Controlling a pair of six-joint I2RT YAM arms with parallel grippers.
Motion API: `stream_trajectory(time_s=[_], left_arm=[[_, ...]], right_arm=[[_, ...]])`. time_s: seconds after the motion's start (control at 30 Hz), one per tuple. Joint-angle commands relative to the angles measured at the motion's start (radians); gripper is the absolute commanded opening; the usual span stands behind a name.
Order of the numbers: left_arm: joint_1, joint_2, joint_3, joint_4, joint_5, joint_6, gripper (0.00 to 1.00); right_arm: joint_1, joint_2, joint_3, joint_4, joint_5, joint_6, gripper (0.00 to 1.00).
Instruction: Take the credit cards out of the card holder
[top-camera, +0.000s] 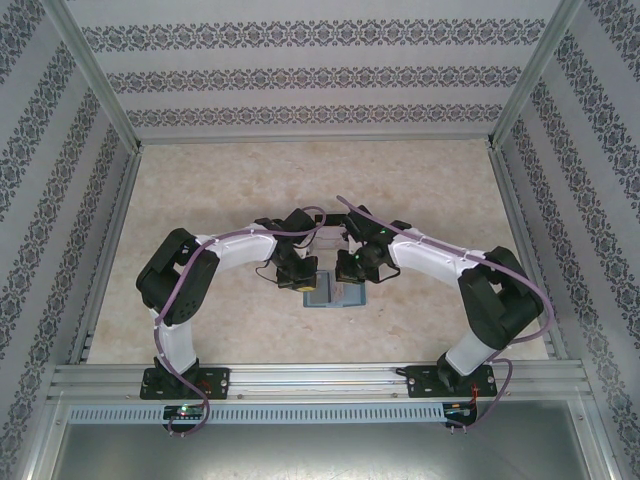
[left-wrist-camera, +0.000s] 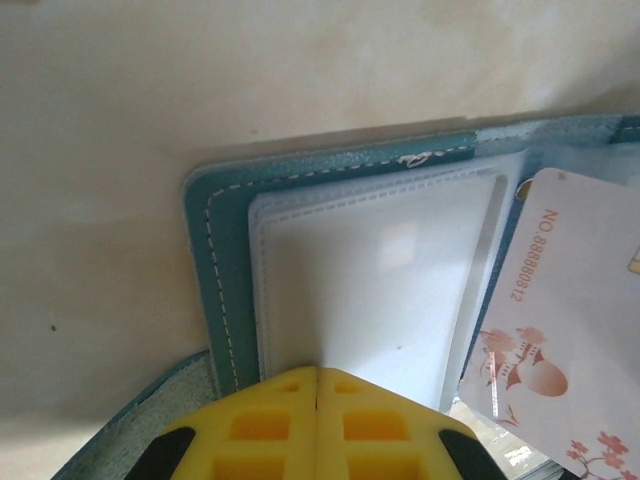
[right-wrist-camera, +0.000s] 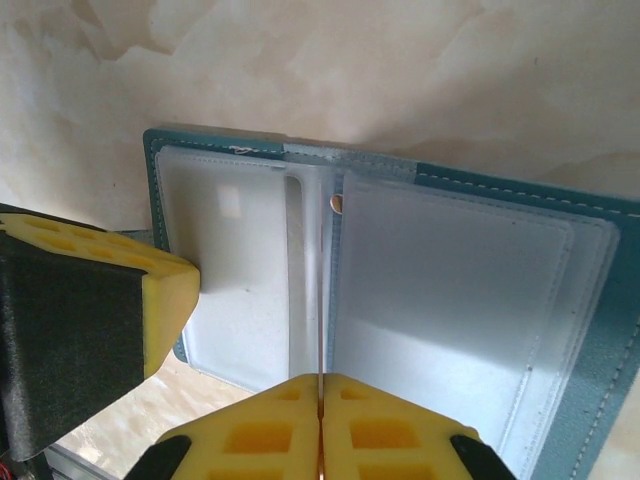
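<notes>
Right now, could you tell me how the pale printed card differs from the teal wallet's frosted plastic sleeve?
The pale printed card is opaque, with a number and reddish flowers; the frosted plastic sleeve is translucent and blank. The sleeve's border is seamed; the card's is plain. Both have rounded corners.

White links (top-camera: 240, 248), black joints (top-camera: 175, 272), purple cables (top-camera: 430, 240); L end effector (left-wrist-camera: 317, 375), R end effector (right-wrist-camera: 321, 380) yellow w/ square recesses.
</notes>
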Motion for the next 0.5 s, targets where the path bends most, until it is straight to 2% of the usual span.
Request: stream_trajectory(time_s=[0.0, 0.17, 0.23, 0.33, 0.47], left_arm=[[0.007, 0.001, 0.004, -0.080, -0.063, 0.019, 0.05], [0.007, -0.035, 0.018, -0.087, -0.063, 0.017, 0.07], [0.007, -0.053, 0.017, -0.083, -0.069, 0.017, 0.07], [0.010, -0.089, -0.015, -0.028, -0.077, 0.011, 0.08], [0.023, -0.127, -0.054, 0.023, -0.077, -0.004, 0.09]], right_arm=[[0.011, -0.039, 0.005, -0.028, 0.028, -0.006, 0.09], [-0.002, -0.065, 0.005, -0.027, 0.024, -0.027, 0.08], [-0.013, -0.075, 0.005, -0.028, 0.015, -0.047, 0.04], [-0.025, -0.089, 0.010, -0.036, 0.010, -0.101, 0.00], [-0.047, -0.097, 0.021, -0.047, -0.002, -0.203, 0.00]])
